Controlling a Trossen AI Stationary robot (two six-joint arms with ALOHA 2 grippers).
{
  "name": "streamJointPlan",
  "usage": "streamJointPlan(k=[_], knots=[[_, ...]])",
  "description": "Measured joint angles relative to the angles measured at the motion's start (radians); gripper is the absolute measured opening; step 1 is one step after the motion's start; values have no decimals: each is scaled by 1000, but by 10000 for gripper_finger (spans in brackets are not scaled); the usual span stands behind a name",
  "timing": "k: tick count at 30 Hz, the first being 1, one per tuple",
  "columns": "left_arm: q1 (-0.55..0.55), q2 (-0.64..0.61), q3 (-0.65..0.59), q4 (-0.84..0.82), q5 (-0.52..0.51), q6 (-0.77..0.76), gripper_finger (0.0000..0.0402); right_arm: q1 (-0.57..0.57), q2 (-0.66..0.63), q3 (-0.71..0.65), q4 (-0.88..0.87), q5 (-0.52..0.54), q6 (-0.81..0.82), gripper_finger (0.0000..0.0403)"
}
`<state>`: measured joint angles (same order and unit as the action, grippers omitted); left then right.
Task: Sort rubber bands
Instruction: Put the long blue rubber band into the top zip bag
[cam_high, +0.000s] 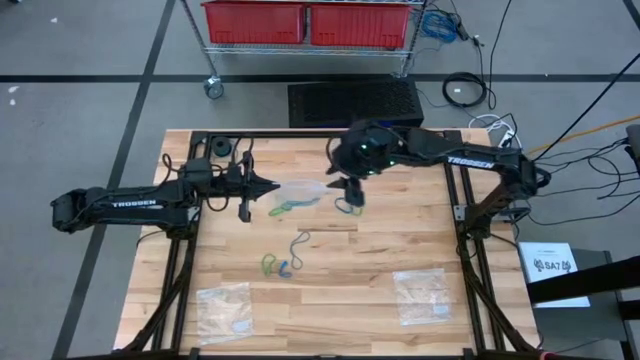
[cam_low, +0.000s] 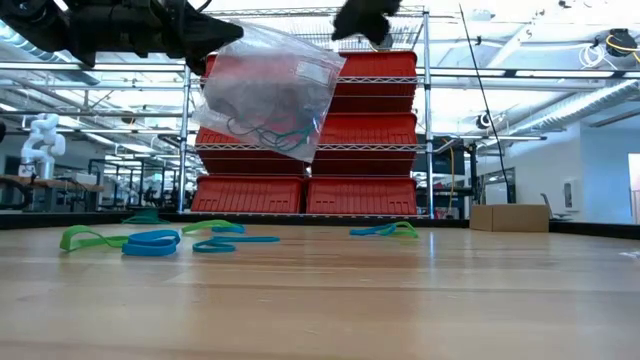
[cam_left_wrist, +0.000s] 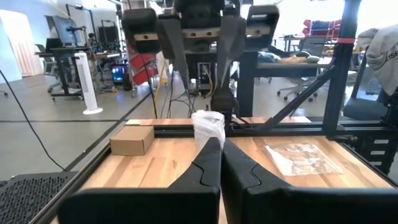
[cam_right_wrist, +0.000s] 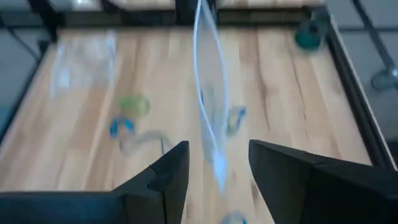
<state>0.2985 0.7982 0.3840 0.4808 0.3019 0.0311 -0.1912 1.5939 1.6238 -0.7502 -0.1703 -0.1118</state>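
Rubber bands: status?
Left gripper shut on clear bag, held aloft. Right gripper open beside it. Rubber bands loose on table. Nothing blocking.

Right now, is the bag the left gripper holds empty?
No. The clear bag, pinched by the shut left gripper, shows rubber bands inside.

I work in a robotics lab: wire shelving (cam_low: 420, 120) stacked with red plastic bins (cam_low: 365, 195), other workbenches behind my butcher-block table (cam_high: 400, 260).
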Motion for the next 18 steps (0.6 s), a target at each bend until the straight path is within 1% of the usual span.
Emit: streamJointPlan(k=[3, 6, 8, 10, 12, 14, 18], knots=[[0, 0, 0, -1, 0, 0, 0, -9, -21, 0, -135, 35, -26, 159], [0, 0, 0, -3, 0, 0, 0, -22, -33, 0, -262, 40, -33, 159], [0, 0, 0, -4, 0, 0, 0, -32, -37, -17, -298, 32, -35, 159], [0, 0, 0, -8, 0, 0, 0, -37, -44, -67, -295, -12, -41, 157], [0, 0, 0, -19, 0, 0, 0, -39, -55, -137, -251, -63, -53, 150], [0, 0, -1, -22, 0, 0, 0, -39, -74, -234, -156, -103, -64, 141], [0, 0, -1, -21, 0, 0, 0, -38, -120, -463, 151, -178, -61, 122]])
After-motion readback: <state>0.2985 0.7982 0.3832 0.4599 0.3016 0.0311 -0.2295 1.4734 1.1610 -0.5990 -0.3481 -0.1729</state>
